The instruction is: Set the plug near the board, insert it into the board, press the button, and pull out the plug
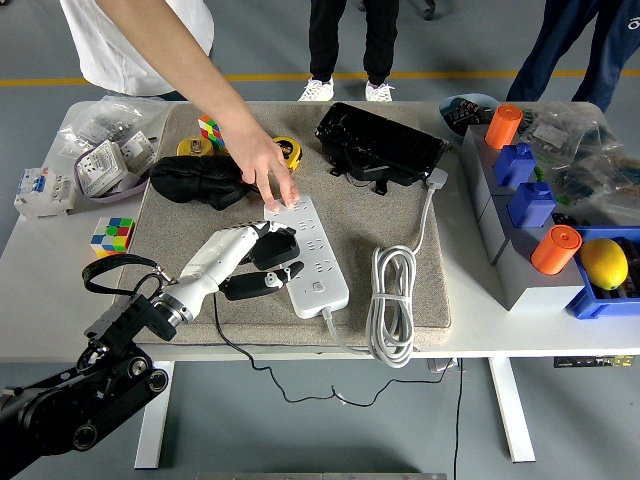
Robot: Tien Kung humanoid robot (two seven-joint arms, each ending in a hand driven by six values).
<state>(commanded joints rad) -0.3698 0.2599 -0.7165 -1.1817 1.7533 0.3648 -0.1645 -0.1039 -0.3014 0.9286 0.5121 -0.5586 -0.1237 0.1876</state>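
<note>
left hand (250,262) gripping black plug (274,249), plug at left edge of white board (311,253), frame centre | person's hand (265,172) pressing board's top end down | board on grey mat (360,220) on desk (40,290)

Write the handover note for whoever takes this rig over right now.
Left hand: shut on the black plug, at the left edge of the white power strip.
Right hand: not in view.
A person's hand presses down on the strip's far end, steadying it on the grey mat.
Done: plug brought to the strip.
Left: seat the plug, which does not look inserted yet; press the button; pull the plug out.
</note>
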